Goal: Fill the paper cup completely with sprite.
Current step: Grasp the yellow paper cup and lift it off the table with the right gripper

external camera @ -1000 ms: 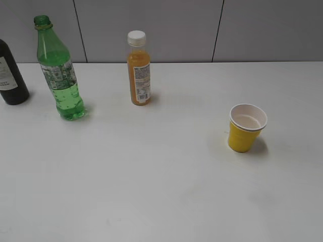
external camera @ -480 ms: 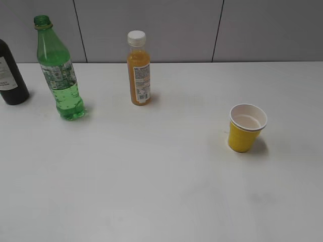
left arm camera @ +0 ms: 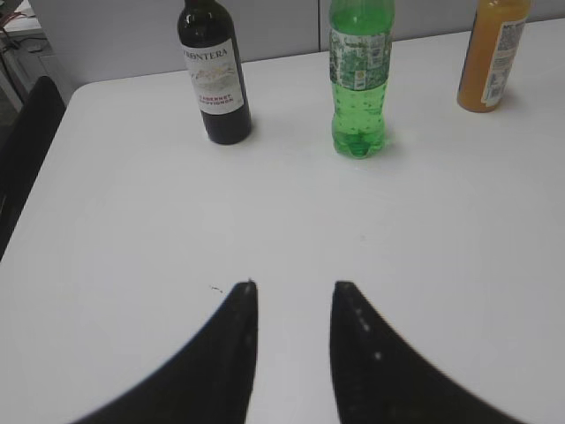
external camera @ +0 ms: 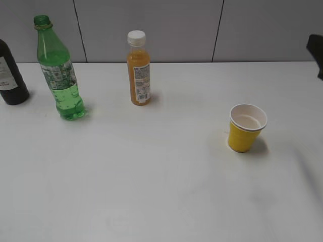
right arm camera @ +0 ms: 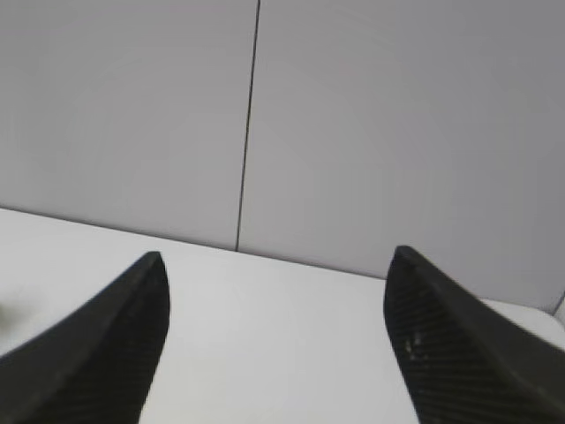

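Exterior view looks down at a slant on a white table (external camera: 151, 191) backed by a grey panelled wall. Toward the right stands the paper cup (external camera: 246, 127), upright, yellow outside and white within, with what looks like a little liquid in its bottom, far below the rim. Well apart from it, at the far left, stands the sprite (external camera: 58, 70): a tall translucent green bottle with no cap, upright, its liquid reaching roughly to the lower edge of the green-white label. Just left of it, cut by the picture's edge, is a dark bottle (external camera: 10, 75) with a white label. Between the sprite and the cup, nearer the wall, stands an orange juice bottle (external camera: 138, 69) with a white cap. A dark shape at the right edge, near the wall, is part of the right arm (external camera: 316, 53); which part, I cannot tell.

Left wrist view shows the left pincer (left arm camera: 292, 296) with its two dark fingers (left arm camera: 231, 353) parted by a modest gap and nothing between them, hanging above bare table. Ahead of it stand the dark bottle (left arm camera: 214, 75), the sprite (left arm camera: 359, 84) to its right, and the orange juice bottle (left arm camera: 491, 57) at the far right.

Right wrist view shows the right pincer (right arm camera: 278, 265) spread wide, empty, its fingers (right arm camera: 106, 336) framing the wall and a strip of table (right arm camera: 274, 353); the cup does not appear there
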Available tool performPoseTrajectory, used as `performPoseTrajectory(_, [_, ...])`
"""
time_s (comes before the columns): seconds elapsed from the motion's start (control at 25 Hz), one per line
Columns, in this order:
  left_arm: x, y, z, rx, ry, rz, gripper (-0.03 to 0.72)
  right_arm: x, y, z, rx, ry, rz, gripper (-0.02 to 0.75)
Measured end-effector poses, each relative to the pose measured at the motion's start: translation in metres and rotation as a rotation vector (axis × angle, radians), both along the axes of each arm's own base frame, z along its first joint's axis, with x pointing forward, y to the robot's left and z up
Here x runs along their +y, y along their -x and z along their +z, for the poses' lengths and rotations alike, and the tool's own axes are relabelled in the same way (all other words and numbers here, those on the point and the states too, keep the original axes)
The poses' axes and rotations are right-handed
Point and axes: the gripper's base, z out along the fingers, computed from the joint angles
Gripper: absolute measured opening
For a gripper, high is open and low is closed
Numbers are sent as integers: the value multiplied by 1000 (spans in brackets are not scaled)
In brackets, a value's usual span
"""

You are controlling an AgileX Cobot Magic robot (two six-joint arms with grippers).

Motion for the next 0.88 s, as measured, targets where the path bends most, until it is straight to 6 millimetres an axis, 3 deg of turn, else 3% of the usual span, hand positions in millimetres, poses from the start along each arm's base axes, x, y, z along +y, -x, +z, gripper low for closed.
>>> performPoseTrajectory(0.16, [0,0,0,0,0,0,228,6,5,-38,103,-20,66,585])
performPoseTrajectory(0.4, [0,0,0,0,0,0,228,12,34,-86,180,-47,157,585])
performPoseTrajectory(0.56, [0,0,0,0,0,0,228,14,42,-101,168,-30,193,586])
performPoseTrajectory(0.72, [0,0,0,0,0,0,228,15,37,-109,145,-67,193,597])
performPoseTrajectory(0.88, [0,0,0,0,0,0,228,14,35,-127,229,-75,177,597])
